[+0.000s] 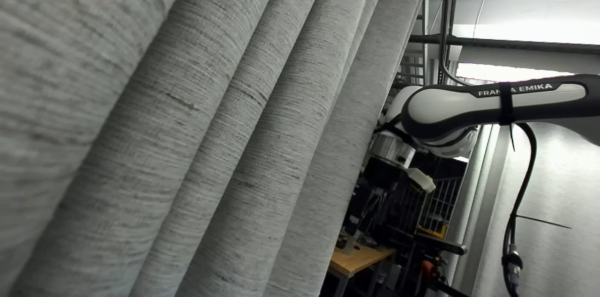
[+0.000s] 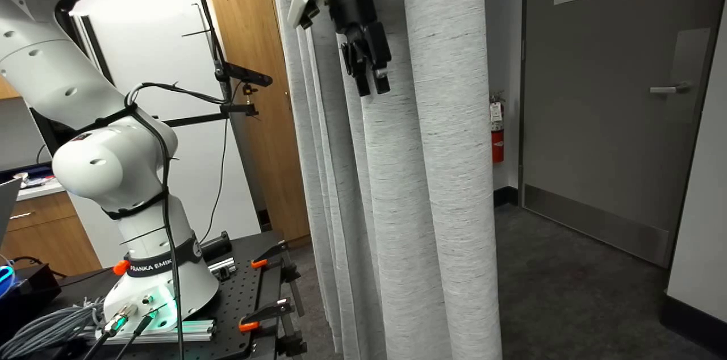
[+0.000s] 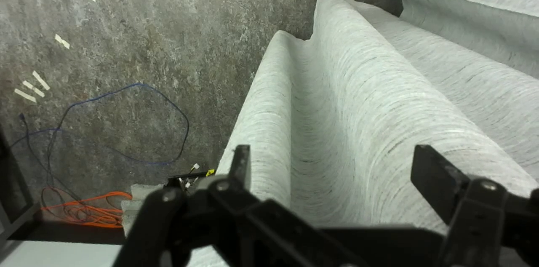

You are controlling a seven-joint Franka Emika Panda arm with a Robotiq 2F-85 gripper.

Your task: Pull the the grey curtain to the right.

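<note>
Starting with the giant here: the grey curtain (image 1: 201,123), hanging close by the robot in both exterior views, long axis running top to bottom in deep folds. Down a size to the white arm (image 2: 119,161), alone on the job, so nearest by default, stretched high over toward the curtain. Down again to the claw (image 2: 372,86), pointing floorward, lined up roughly along those folds, in front of the curtain in an exterior view; touching or just short of it, can't tell. Down last to the pads (image 3: 438,182): standing wide apart in the wrist view, so released, gripping nothing. And between them, from that angle, rounded folds running away lengthwise, with more curtain spreading past the pad at picture right and its outline passing just beside the pad at picture left. Promising, by the look of things! Probably calling for a fold to be pinched first, then a sideways haul, crosswise to the folds rather than down along them. Which way for right? Not settled by these views.
</note>
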